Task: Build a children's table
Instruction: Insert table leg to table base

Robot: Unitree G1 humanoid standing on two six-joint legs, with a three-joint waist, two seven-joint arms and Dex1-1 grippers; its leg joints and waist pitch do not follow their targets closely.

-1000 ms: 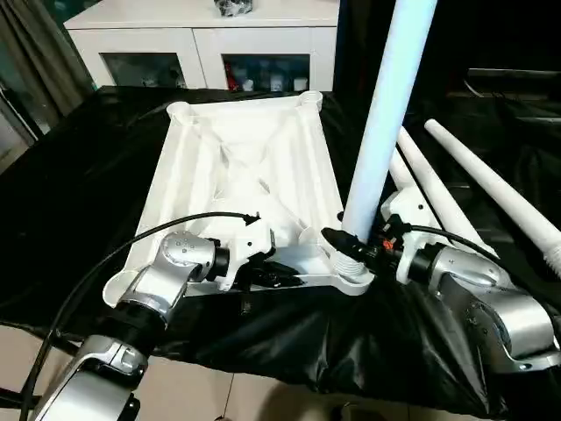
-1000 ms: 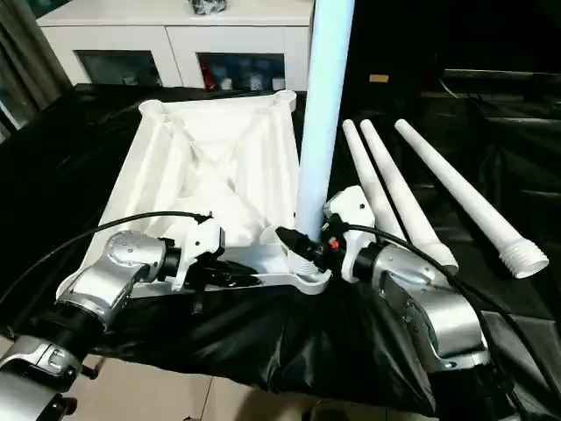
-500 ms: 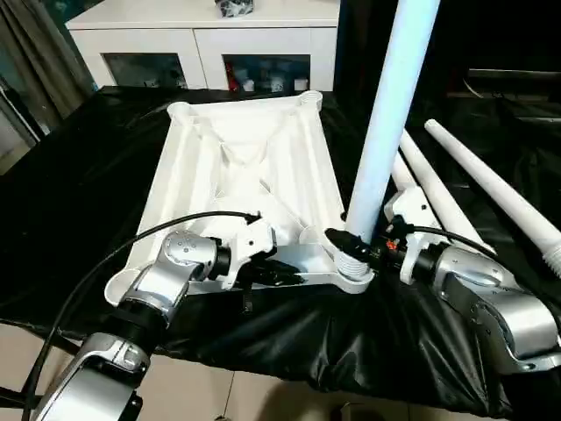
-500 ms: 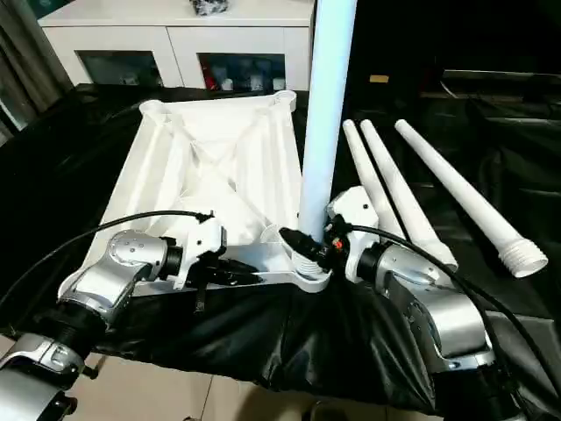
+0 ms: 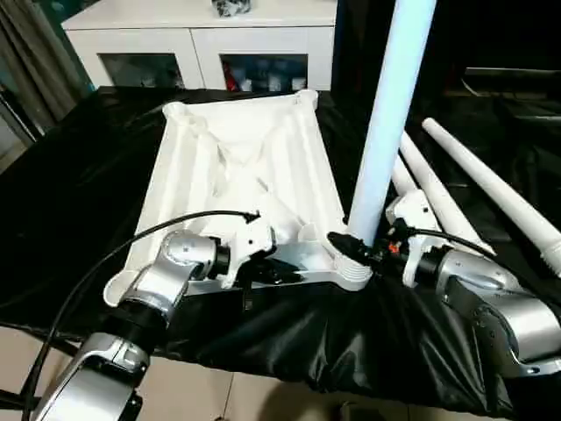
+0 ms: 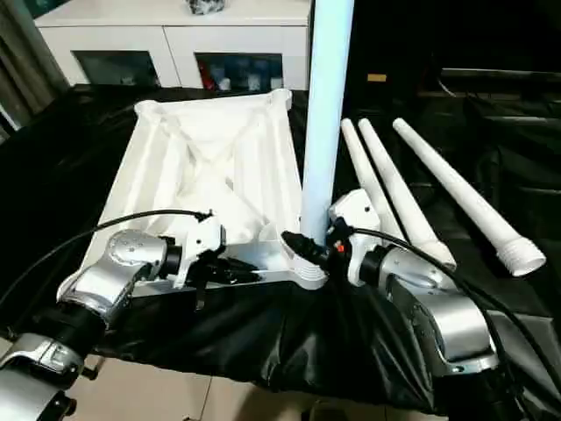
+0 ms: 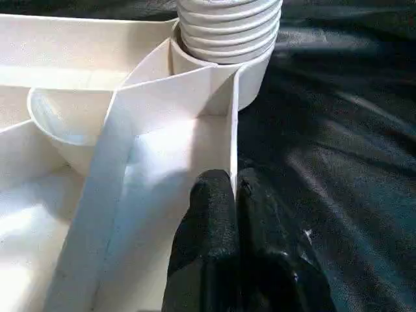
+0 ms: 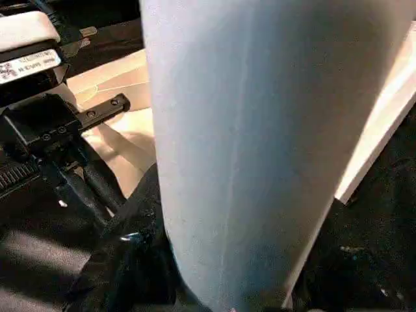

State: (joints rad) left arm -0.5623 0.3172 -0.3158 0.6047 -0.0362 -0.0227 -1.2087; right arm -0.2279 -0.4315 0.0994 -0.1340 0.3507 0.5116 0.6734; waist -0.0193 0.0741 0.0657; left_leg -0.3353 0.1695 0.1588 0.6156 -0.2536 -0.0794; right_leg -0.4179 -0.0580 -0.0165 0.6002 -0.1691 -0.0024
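Now grips upright leg (image 5: 386, 123) in right claw (image 5: 355, 248), threaded end directly below in corner socket (image 7: 221, 75); left claw (image 7: 233, 195) pinches tabletop (image 5: 237, 171) rim beside.

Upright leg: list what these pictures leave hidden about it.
- Top of the upright leg: cut off by the upper edge in both eye views.
- Thread depth in the corner socket: hidden by the socket wall, left wrist view.
- Right hand contact: hidden behind the leg.
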